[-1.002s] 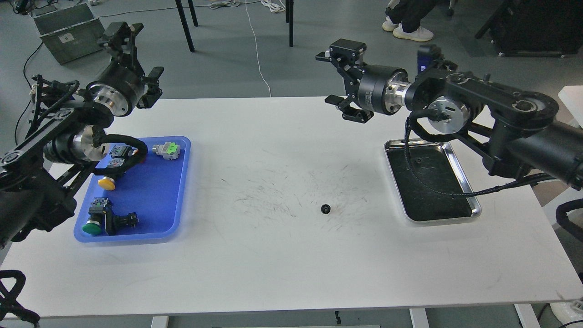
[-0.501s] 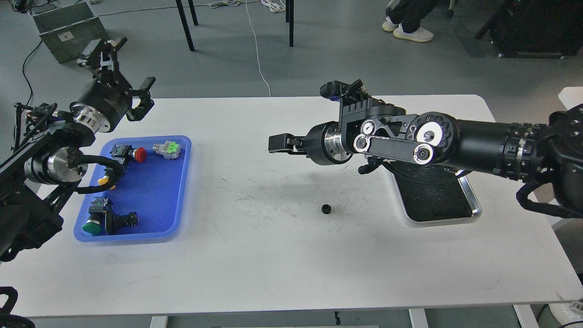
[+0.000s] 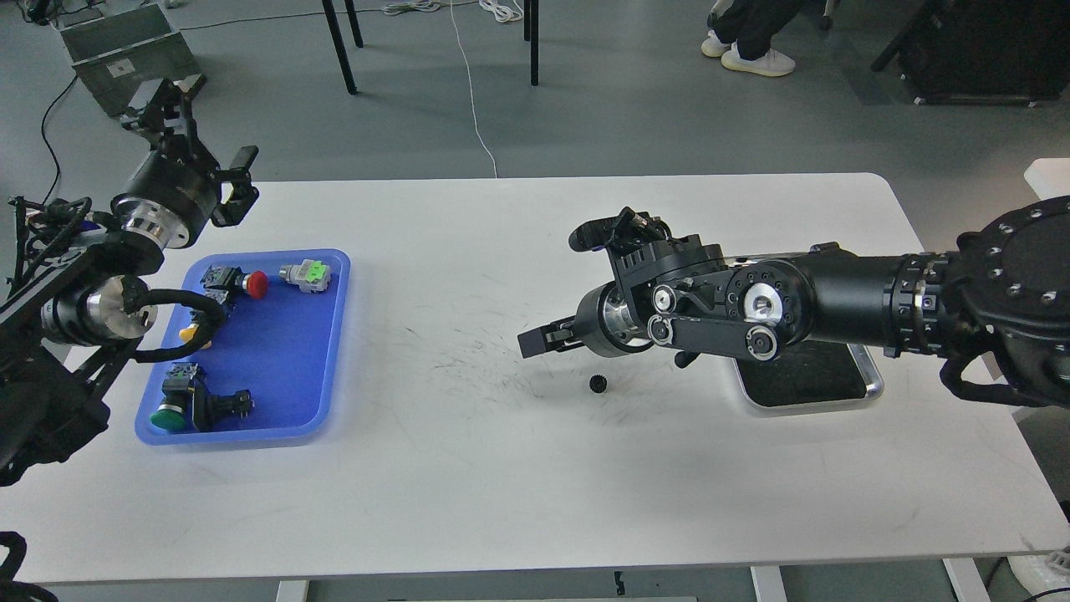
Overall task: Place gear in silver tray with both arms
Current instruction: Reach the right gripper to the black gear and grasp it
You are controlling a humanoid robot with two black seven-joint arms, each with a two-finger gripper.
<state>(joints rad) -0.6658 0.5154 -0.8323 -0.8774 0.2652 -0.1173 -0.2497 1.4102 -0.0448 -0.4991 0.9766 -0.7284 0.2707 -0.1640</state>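
Observation:
The gear (image 3: 597, 384) is small, black and toothed, and lies on the white table (image 3: 468, 485) right of centre. My right gripper (image 3: 539, 341) hangs low just above and left of the gear, without touching it. It shows edge-on, so I cannot tell its fingers apart. My right arm (image 3: 802, 305) stretches leftward over the silver tray (image 3: 872, 385) and hides most of it; only the near end shows. My left gripper (image 3: 199, 134) is open and empty, raised above the far left table corner.
A blue plastic tray (image 3: 276, 368) at the left holds several push-button switches and a small green-topped part (image 3: 306, 274). Chair legs, cables and a grey box (image 3: 125, 50) stand on the floor beyond the table.
My right arm has swung from above the silver tray out to the left and dropped down close to the gear. My left gripper has drawn back left. The gear has not moved.

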